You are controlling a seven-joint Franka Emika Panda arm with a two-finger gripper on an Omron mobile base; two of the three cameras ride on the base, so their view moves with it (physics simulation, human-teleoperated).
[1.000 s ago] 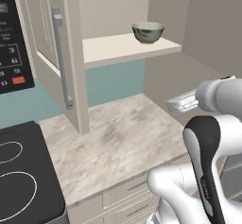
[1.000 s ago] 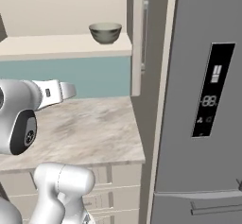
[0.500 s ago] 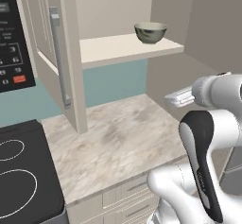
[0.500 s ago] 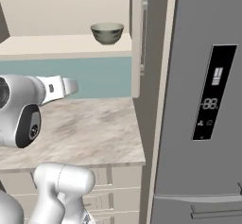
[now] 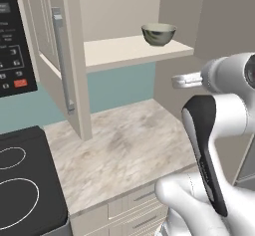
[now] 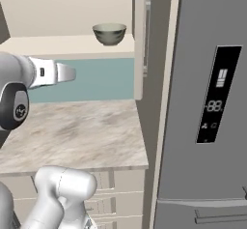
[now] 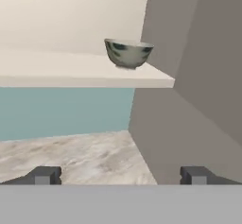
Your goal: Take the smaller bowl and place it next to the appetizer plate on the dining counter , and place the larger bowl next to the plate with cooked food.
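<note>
A bowl (image 5: 159,34), grey-green and mottled outside, is seen standing upright on the lower shelf (image 5: 134,51) of an open wall cabinet, near the shelf's right-hand end and close to the cabinet's side wall; with no twin beside it for comparison, it cannot be told whether it is the smaller or the larger one. The gripper (image 7: 118,175) is held level over the marble desk (image 5: 124,148), below the shelf and well apart from the bowl, and its jaws are spread wide with nothing between them. The step in hand is judged to be the approach for the first pick: the task is barely begun, no bowl having been lifted. For the next move the hand would need to be raised to shelf height and carried forward until the bowl's rim lies between the fingers, then closed. The shelf's front edge stands between the gripper and the bowl, so a straight climb could be blocked by it; the cabinet's side wall leaves little room on that side. The open cabinet door (image 5: 60,56) hangs to the left, a dark cooktop (image 5: 22,185) lies at the desk's left, and a grey refrigerator (image 6: 207,102) rises on the right.
</note>
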